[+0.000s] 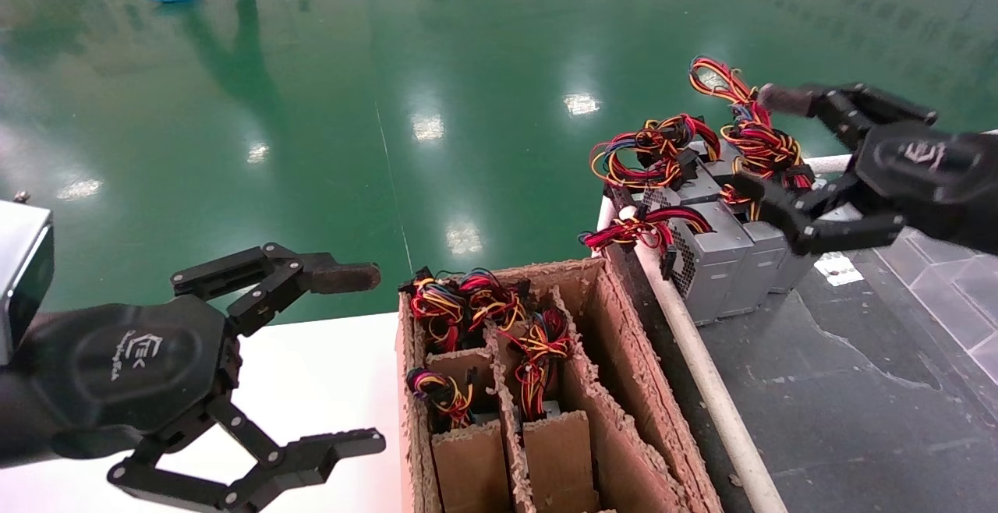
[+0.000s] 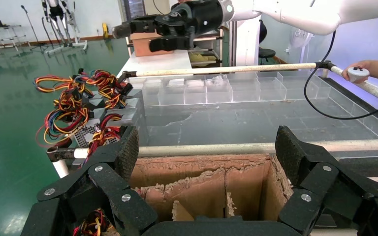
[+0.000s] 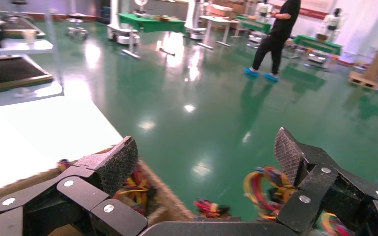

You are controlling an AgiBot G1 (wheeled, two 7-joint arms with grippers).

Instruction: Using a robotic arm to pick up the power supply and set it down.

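Power supply (image 1: 768,252) standing upright in row on dark counter (image 1: 850,388), wires up, directly beneath right end effector (image 1: 768,166), fingers spread wide. Left end effector (image 1: 343,361) likewise spread, parked beside cardboard box (image 1: 616,357).

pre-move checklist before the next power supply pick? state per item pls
1. Left gripper open, nothing held: ok.
2. Right gripper open, nothing held: ok.
3. Cardboard box has power supplies to pick, wire bundles showing in the far compartments: ok.
4. Grey power supplies already set on the dark tray, standing side by side: ok.
5. Right gripper clear of the set-down units: not ok, it hangs right over their wires.
6. Wires free of snags in the box: cannot tell.
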